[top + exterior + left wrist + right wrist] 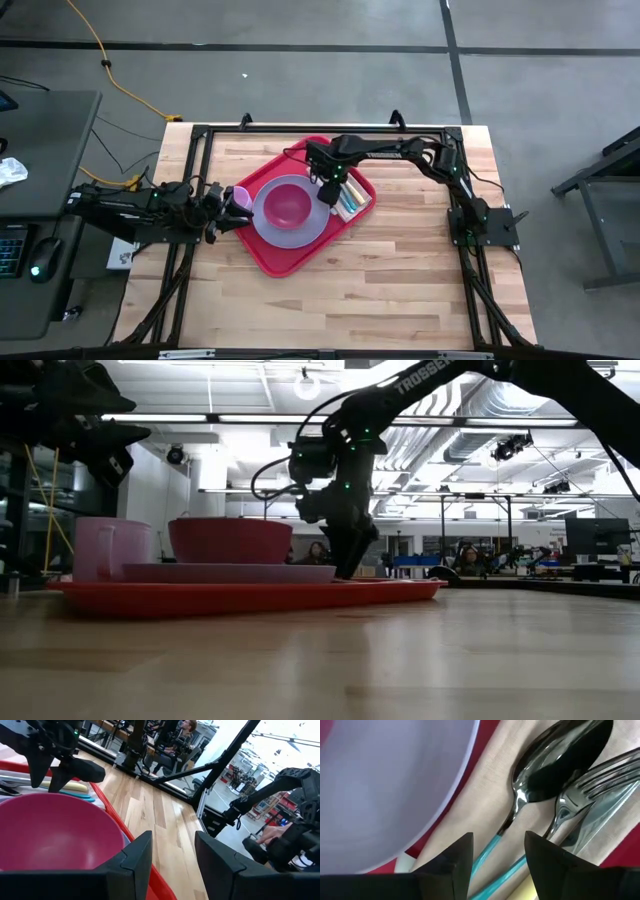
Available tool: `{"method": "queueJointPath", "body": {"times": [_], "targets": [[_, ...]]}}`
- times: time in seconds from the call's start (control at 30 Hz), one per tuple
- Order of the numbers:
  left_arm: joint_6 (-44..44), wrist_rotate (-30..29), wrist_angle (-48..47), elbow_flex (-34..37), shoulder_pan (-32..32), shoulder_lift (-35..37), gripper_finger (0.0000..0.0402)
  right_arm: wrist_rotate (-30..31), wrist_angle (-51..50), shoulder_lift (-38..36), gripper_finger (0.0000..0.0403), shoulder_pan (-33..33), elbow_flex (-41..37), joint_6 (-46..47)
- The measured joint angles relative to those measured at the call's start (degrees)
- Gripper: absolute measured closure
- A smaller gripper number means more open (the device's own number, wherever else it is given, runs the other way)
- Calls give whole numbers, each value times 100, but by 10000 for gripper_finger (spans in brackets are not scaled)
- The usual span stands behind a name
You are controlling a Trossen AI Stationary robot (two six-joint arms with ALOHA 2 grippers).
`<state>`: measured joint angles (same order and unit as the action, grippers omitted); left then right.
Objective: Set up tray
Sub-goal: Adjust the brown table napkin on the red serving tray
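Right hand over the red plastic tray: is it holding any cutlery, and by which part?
Nothing is held. The right hand is open above the teal-handled metal spoon and fork lying on the beige napkin.

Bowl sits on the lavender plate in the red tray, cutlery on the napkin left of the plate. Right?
Not quite: the cutlery on the napkin lies right of the plate, as the high view shows. The bowl does sit on that plate in the tray.

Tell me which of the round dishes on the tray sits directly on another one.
The dark pink bowl: it sits on the lavender plate, while the pink cup stands beside the plate on the red tray.
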<state>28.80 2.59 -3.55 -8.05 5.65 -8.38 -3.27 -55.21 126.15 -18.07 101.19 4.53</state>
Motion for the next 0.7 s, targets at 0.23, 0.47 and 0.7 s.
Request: {"method": "queueJointPath", "body": {"times": [0.23, 0.47, 0.7], "targets": [[4, 0, 0, 0, 0, 0, 222, 35, -38, 0, 245, -23, 0, 55], [4, 0, 0, 0, 0, 0, 222, -12, -123, 0, 242, -19, 0, 95], [4, 0, -2, 0, 0, 0, 222, -160, -125, 0, 241, -14, -2, 257]]}}
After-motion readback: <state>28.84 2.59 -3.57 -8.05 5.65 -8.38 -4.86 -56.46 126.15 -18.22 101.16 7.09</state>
